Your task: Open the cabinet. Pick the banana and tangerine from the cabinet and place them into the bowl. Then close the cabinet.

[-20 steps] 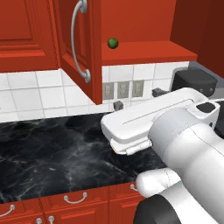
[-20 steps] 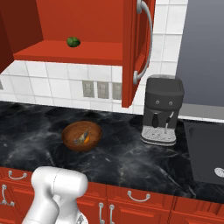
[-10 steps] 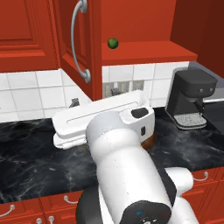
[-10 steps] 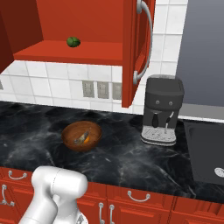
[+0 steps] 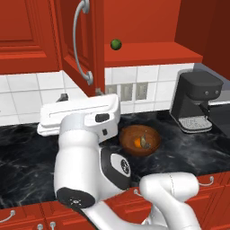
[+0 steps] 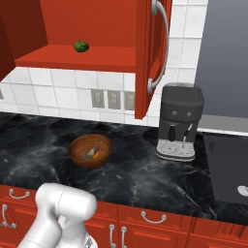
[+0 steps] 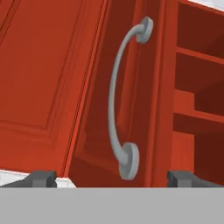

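Observation:
The red cabinet [image 5: 148,55] stands open, its shelf [image 6: 92,57] holding a small green ball [image 5: 116,44]. On the black counter below sits the wooden bowl [image 5: 152,134], with the tangerine [image 5: 137,142] and the dark banana [image 5: 145,142] inside it. The right base view shows the bowl [image 6: 77,145] with the banana [image 6: 89,154] and the tangerine [image 6: 97,154] too. My gripper [image 5: 81,94] is open and holds nothing, just below the left door's lower edge. In the hand view the gripper [image 7: 111,178] faces that door's curved silver handle [image 7: 114,100], a short way off.
A black coffee machine [image 5: 196,101] stands on the counter right of the bowl, under the open right door [image 6: 147,53]. White tiled wall with outlets [image 6: 114,99] lies behind. A dark cooktop [image 6: 227,167] is at far right. Red drawers [image 6: 155,220] run below the counter.
My arm has swung from the right side over the counter to the left, uncovering the bowl, and the hand now points at the left door. The bowl, fruit and doors have not moved.

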